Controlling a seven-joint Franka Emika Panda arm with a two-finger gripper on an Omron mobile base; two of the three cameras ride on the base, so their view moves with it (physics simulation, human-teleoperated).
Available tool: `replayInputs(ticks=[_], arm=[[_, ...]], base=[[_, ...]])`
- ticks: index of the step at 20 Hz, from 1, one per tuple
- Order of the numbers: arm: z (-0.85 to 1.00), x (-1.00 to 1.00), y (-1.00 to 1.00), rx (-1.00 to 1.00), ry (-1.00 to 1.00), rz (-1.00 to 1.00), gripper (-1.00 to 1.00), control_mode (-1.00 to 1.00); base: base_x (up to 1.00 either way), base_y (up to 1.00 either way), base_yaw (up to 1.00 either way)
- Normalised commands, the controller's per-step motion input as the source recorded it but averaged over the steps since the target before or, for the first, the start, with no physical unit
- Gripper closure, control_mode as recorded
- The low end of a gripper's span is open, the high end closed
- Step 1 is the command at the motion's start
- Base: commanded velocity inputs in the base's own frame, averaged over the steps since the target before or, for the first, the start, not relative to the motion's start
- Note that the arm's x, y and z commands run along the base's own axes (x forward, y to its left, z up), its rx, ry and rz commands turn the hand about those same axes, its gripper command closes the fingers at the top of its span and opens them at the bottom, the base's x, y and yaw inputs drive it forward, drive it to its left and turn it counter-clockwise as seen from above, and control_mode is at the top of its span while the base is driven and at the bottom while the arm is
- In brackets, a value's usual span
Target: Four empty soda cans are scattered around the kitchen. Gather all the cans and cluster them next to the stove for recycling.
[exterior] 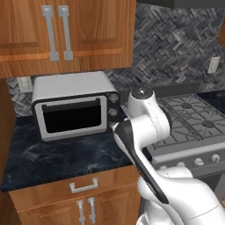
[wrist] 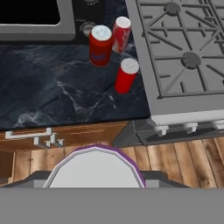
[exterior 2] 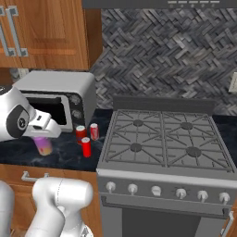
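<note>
The toaster oven (exterior 2: 58, 99) stands at the far left of the black marbled desk (wrist: 52, 92), against the tiled wall. In front of the oven, the fingers (exterior 2: 45, 141) are clamped on the pale pink/purple can (exterior 2: 45, 145), held above the desk's front part, left of the stove (exterior 2: 164, 143); in the hand view its silver top (wrist: 94, 170) has a purple rim. Three red cans stand upright together just left of the stove's left edge: one (wrist: 100, 45) by the oven's knobs, a red-and-white one (wrist: 121, 34) nearest the stove, one (wrist: 126, 75) further forward. Their label writing is too small to read. Bare desk lies open left of the cluster.
</note>
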Motion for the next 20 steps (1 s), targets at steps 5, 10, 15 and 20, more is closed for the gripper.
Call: replayInputs(ticks=[5, 10, 15, 20], arm=[[-0.03, 0.11, -0.01, 0.0, 0.0, 0.0, 1.0, -1.0], [-0.07, 0.1, -0.04, 0.0, -0.01, 0.0, 1.0, -1.0], [-0.08, 0.12, -0.02, 0.0, 0.0, 0.0, 1.0, -1.0], [-0.07, 0.11, -0.03, 0.0, 0.0, 0.0, 1.0, -1.0]], base=[[0.0, 0.0, 0.0], [0.0, 0.0, 0.0], [0.0, 0.0, 0.0], [0.0, 0.0, 0.0]])
